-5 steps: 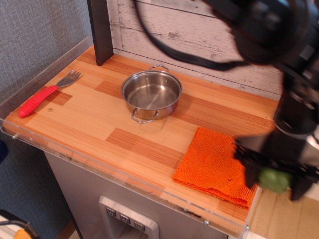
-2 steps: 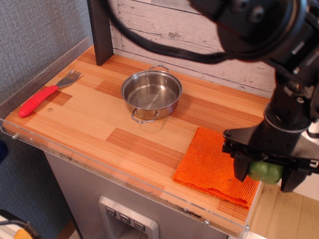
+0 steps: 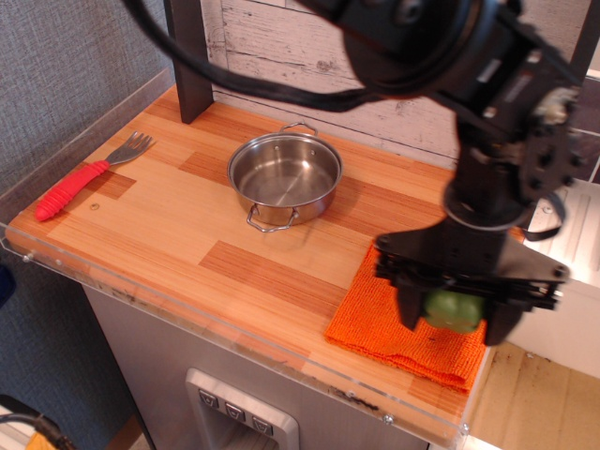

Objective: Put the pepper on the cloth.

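Note:
The light green glossy pepper [image 3: 453, 310] is held between the black fingers of my gripper [image 3: 454, 314], which is shut on it. The gripper hangs over the right half of the bright orange woven cloth [image 3: 380, 321], which lies at the front right of the wooden counter. I cannot tell whether the pepper touches the cloth. The arm covers the cloth's far right part.
A steel pot [image 3: 285, 178] with two handles stands empty in the middle back of the counter [image 3: 187, 234]. A fork with a red handle [image 3: 73, 187] lies at the left edge. A dark post [image 3: 190, 58] and a white plank wall stand behind. The counter's front and right edges are close to the cloth.
My gripper has carried the pepper leftward, from beyond the cloth's right edge to over the cloth's right half. The pot, fork and cloth have not moved.

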Available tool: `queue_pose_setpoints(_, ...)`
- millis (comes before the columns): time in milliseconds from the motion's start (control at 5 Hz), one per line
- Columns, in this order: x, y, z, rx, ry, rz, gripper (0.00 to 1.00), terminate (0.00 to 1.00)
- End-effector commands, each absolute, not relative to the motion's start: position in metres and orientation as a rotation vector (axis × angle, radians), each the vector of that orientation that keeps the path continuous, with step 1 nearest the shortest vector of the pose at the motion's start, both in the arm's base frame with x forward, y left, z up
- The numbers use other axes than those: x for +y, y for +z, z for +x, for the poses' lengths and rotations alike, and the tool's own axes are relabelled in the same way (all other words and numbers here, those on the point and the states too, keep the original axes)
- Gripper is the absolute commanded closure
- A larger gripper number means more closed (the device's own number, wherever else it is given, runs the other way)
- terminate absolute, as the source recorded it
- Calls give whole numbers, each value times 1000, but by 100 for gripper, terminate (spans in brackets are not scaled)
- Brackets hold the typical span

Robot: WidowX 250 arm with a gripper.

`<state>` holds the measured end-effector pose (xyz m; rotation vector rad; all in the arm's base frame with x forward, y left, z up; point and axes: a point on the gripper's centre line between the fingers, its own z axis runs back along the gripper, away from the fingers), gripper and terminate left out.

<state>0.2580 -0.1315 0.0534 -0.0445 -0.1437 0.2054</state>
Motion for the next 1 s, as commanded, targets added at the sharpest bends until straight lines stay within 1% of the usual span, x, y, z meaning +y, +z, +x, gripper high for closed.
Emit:
queue_pose_setpoints(0,-106,60,252,-155,222,-62,100,0)
queue_pose_setpoints(200,-108,56,251,-122,217,-80,0,0)
queue_pose_setpoints(400,-109,57,252,-120,190,-103,0,0)
queue_pose_setpoints(600,-102,78,253,-134,151,-118,0,0)
queue_pose_setpoints(800,-83,113,250,-170,126,-120,0,0)
